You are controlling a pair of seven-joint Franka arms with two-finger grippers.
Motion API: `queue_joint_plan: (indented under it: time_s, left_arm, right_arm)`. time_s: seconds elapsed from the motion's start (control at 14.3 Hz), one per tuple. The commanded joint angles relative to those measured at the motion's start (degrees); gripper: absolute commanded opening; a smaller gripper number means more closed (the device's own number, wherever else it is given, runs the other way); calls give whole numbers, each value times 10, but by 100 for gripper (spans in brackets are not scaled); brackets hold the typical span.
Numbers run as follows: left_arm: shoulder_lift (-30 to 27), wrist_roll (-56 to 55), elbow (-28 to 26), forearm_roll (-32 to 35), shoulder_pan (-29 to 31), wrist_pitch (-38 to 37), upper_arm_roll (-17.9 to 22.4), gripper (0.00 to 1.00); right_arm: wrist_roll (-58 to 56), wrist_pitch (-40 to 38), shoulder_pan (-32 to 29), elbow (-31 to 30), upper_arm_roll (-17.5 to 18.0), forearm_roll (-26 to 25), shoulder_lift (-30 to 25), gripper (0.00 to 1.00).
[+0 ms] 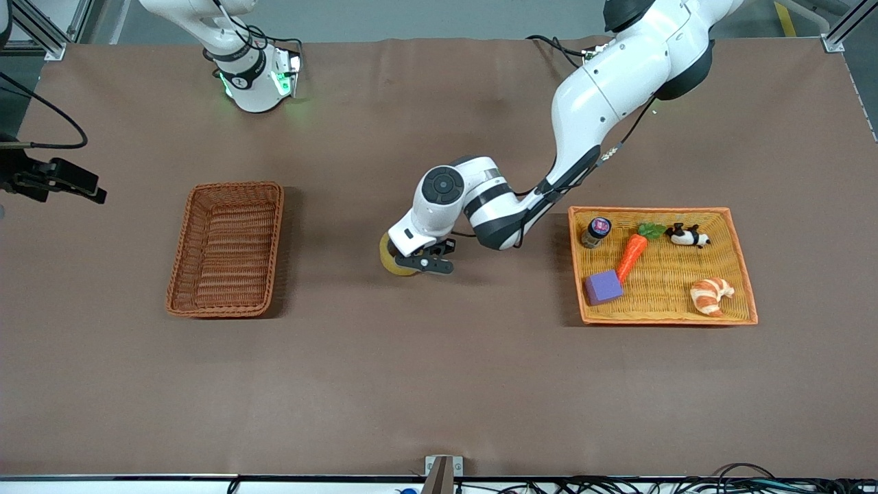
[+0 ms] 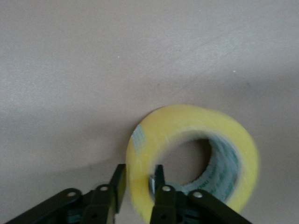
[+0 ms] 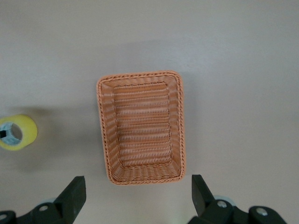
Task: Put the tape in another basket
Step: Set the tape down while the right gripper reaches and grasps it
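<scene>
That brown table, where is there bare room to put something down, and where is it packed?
The table lies bare between the narrow basket and the yellow tray, apart from the tape in the left gripper midway. The basket itself holds nothing. The strip nearest the front camera is bare too. The tray is crowded: carrot, purple block, croissant, jar, panda.

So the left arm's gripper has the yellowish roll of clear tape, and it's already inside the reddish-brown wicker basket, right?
Not quite. The left gripper does straddle the wall of the yellowish roll of clear tape, but the front view shows the roll over bare table, between the reddish-brown wicker basket, which holds nothing, and the yellow-orange tray.
</scene>
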Motion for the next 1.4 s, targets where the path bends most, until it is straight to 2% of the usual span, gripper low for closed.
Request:
queue_joint_plan:
  time_s: [0.0, 0.21, 0.42, 0.49, 0.56, 0.63, 0.77, 0.98, 1.19, 1.33]
  left_arm:
    - [-9, -7, 11, 6, -6, -1, 6, 100]
    - [-73, -4, 8, -33, 17, -40, 2, 100]
    - [-182, 37, 8, -48, 18, -205, 17, 100]
    - [-215, 43, 7, -59, 21, -243, 43, 100]
    - [-235, 49, 7, -106, 23, -254, 63, 100]
    - [-260, 67, 6, -160, 23, -255, 103, 100]
    - [-305, 120, -3, -216, 23, -257, 158, 100]
    - [-370, 166, -22, -275, 29, -261, 229, 100]
    - [-422, 241, -41, -285, 85, -273, 233, 100]
    - [-446, 249, -43, -285, 116, -279, 233, 100]
  right_arm:
    - [12, 19, 34, -11, -4, 8, 4, 100]
    - [54, 52, 78, -24, -3, 12, 28, 100]
    - [67, 110, 141, -64, -4, 22, 47, 100]
    - [69, 138, 162, -82, -4, 22, 56, 100]
    - [69, 161, 182, -96, -4, 22, 64, 100]
    - [69, 187, 203, -107, -4, 22, 82, 100]
    - [85, 214, 238, -108, -4, 22, 118, 100]
    - [180, 292, 307, -110, -4, 22, 193, 100]
    - [201, 377, 350, -113, -3, 23, 253, 100]
    - [200, 407, 374, -114, -4, 23, 281, 100]
